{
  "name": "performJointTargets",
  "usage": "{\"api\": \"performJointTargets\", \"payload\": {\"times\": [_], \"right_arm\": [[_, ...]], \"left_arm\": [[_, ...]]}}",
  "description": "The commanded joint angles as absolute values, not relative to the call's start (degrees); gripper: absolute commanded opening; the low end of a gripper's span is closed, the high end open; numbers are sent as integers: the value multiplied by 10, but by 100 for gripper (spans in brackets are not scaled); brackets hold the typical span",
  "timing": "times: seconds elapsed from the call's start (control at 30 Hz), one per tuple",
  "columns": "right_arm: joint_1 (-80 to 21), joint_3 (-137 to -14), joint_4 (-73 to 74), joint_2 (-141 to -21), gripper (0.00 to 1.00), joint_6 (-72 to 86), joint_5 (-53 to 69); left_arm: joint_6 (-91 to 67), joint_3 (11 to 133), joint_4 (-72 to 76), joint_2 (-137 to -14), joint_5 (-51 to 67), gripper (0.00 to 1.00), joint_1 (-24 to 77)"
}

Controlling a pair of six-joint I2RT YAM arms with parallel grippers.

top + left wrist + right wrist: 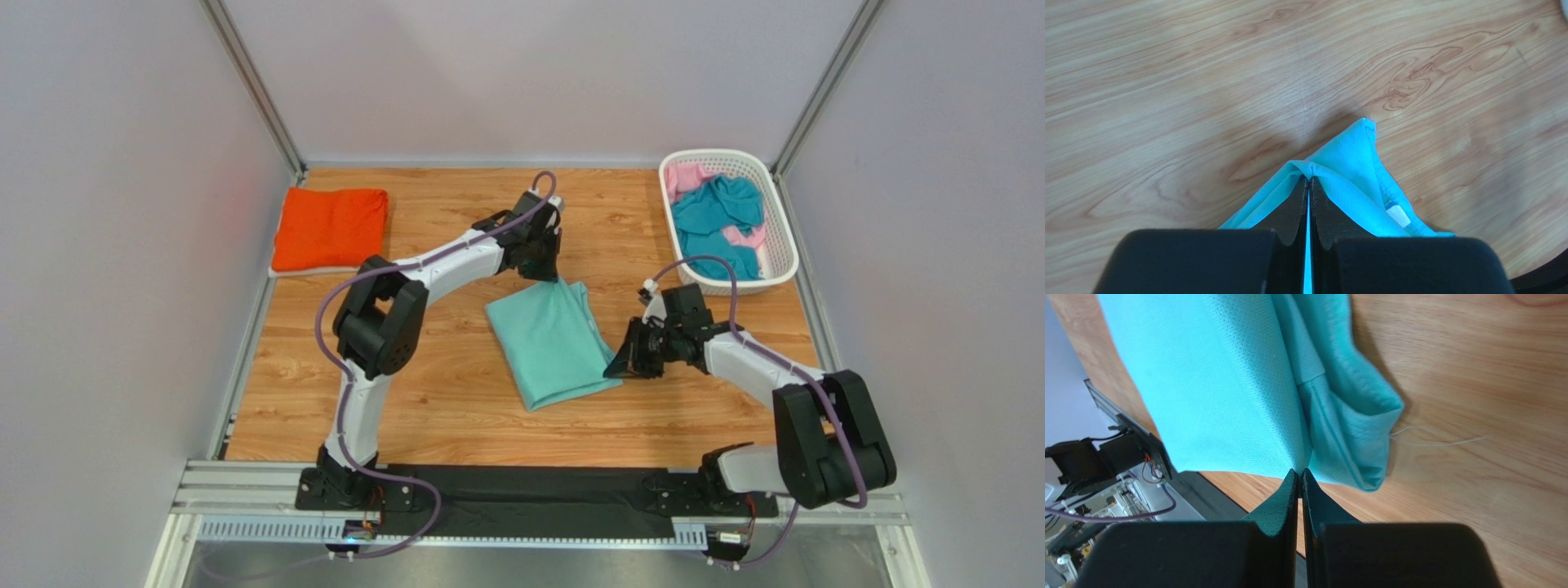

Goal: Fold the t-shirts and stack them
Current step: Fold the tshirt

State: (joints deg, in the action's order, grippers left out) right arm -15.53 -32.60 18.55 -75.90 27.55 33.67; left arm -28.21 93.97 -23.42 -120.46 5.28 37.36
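The mint-green t-shirt point(552, 341) lies partly folded in the middle of the wooden table. My left gripper point(545, 277) is at its far corner, shut on a pinch of the cloth point(1352, 159) that runs between the jaws point(1309, 179). At the shirt's near right edge, my right gripper point(617, 364) is shut on the hem point(1217, 386), tips point(1300, 473) pressed together on it. A folded orange t-shirt point(331, 228) sits at the far left. Teal point(718, 221) and pink point(687, 180) t-shirts lie crumpled in the basket.
The white slotted basket point(724, 154) stands at the far right corner. Grey walls close in the table on three sides. A black rail point(540, 496) with the arm bases runs along the near edge.
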Motion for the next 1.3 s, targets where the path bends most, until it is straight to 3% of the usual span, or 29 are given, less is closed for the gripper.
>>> {"api": "performJointTargets", "payload": {"times": [0.0,0.17,0.3,0.43,0.5,0.53,0.57,0.6,0.63,0.73,0.8,1.03,1.13,1.27], "right_arm": [[-134,-309,171,-778,2,279,299],[-125,-305,170,-824,3,270,254],[-122,-307,166,-836,4,273,247],[-122,-337,215,-803,22,272,206],[-122,-364,256,-768,29,262,198],[-123,-373,271,-755,43,258,191],[-123,-386,285,-742,50,248,191],[-123,-406,313,-709,58,247,192],[-123,-416,324,-693,100,245,196],[-125,-448,363,-627,100,246,212],[-132,-461,384,-604,100,244,236],[-249,-485,332,-557,100,278,305],[-359,-488,251,-602,100,302,309],[-409,-474,168,-647,100,301,314]], "left_arm": [[-247,979,-234,-1234,63,0,385],[-235,1002,-225,-1273,50,1,397],[-236,1014,-237,-1295,42,9,398],[-235,1025,-236,-1297,45,20,398],[-233,1031,-236,-1286,47,33,398],[-230,1038,-238,-1273,48,40,399],[-229,1041,-240,-1264,47,50,399],[-229,1045,-244,-1254,47,53,399],[-228,1049,-246,-1244,51,55,399],[-225,1048,-250,-1176,64,65,400],[-228,1047,-268,-1149,60,98,400],[-237,950,-311,-1016,40,100,400],[-270,822,-295,-950,49,100,399],[-280,764,-261,-942,78,100,399]]}}
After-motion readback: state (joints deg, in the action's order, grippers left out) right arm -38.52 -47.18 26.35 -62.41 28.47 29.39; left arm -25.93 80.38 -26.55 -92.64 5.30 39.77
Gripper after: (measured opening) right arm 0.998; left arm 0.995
